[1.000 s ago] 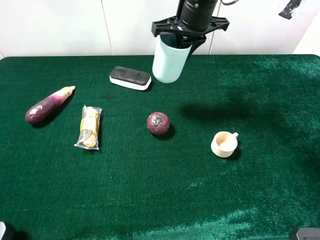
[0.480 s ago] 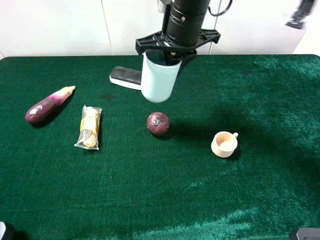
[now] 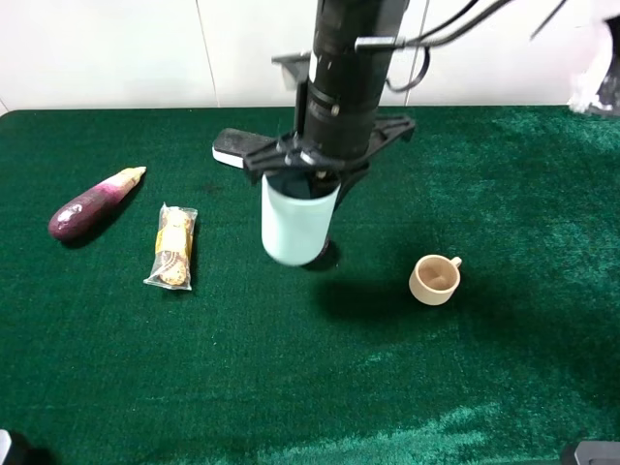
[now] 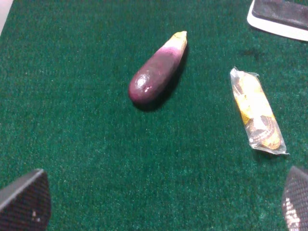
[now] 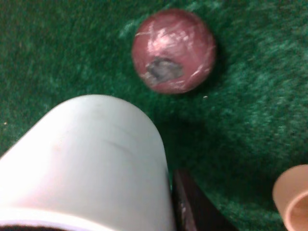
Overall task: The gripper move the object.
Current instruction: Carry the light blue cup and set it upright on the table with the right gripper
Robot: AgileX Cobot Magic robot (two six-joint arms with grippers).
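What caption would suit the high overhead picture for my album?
The right gripper holds a pale blue tumbler over the green table, near a small cream cup.

A bench (image 3: 542, 387) draped in deep green velvety cloth is filling the view; a white panelled wall (image 3: 116, 53) is rising behind its far edge.

No readable text or labels anywhere, folks. Whatever's printed on the clear-wrapped yellow snack packet (image 4: 257, 112) is way too small to make out.
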